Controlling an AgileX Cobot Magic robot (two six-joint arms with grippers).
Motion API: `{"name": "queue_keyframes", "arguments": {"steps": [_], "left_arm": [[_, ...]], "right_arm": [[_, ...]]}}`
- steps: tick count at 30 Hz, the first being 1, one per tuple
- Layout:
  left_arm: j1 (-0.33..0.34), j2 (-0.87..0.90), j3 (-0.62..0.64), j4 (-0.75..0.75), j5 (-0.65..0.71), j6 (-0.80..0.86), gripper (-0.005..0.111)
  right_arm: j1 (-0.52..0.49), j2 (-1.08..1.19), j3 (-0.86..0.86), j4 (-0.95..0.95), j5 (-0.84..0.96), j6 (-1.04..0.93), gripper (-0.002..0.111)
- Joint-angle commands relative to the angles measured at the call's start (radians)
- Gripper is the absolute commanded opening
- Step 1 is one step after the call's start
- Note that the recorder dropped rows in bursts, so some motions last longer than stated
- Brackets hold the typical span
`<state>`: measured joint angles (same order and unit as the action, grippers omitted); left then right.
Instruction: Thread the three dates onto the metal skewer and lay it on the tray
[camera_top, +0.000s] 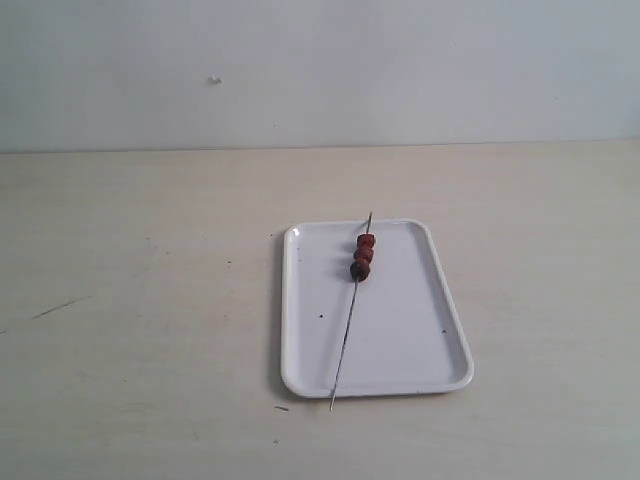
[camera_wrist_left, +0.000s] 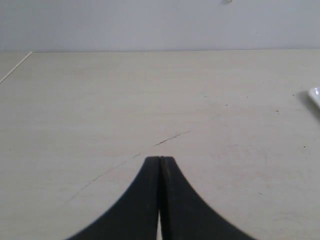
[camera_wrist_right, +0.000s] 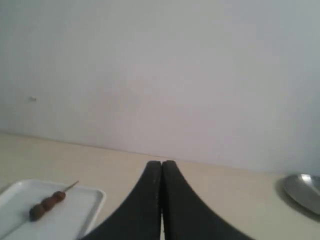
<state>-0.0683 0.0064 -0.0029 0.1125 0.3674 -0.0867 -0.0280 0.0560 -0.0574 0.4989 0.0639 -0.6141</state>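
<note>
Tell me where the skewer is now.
Exterior view: the metal skewer lies on the tray, left of centre, three dates near its far end, near tip overhanging the front rim.

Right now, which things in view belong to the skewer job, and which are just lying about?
Job:
- dates, threaded on the skewer
- skewer, lying on the tray
- tray

Lying about:
- metal dish, partly seen in the right wrist view

Three dates (camera_top: 362, 255) on skewer (camera_top: 345, 340) across tray (camera_top: 405, 335)
</note>
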Motion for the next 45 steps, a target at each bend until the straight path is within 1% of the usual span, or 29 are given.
{"name": "queue_keyframes", "arguments": {"steps": [1,2,7,11,45], "left_arm": [[0.002,-0.006,0.003,0.004,-0.005,0.001,0.001],[0.002,-0.006,0.003,0.004,-0.005,0.001,0.001],[0.002,-0.006,0.003,0.004,-0.005,0.001,0.001],[0.002,-0.006,0.003,0.004,-0.005,0.001,0.001],[0.002,-0.006,0.003,0.004,-0.005,0.003,0.001]], "right_arm": [[-0.064,-0.019,0.057,-0.008,-0.047,-0.014,0.0],[-0.086,-0.031,0.057,-0.008,-0.007,-0.014,0.0],[-0.112,-0.035,0.057,-0.008,-0.003,-0.014,0.0],[-0.111,-0.035,0.057,-0.001,0.039,-0.012,0.0],[-0.111,-0.035,0.057,-0.002,0.039,-0.012,0.0]]}}
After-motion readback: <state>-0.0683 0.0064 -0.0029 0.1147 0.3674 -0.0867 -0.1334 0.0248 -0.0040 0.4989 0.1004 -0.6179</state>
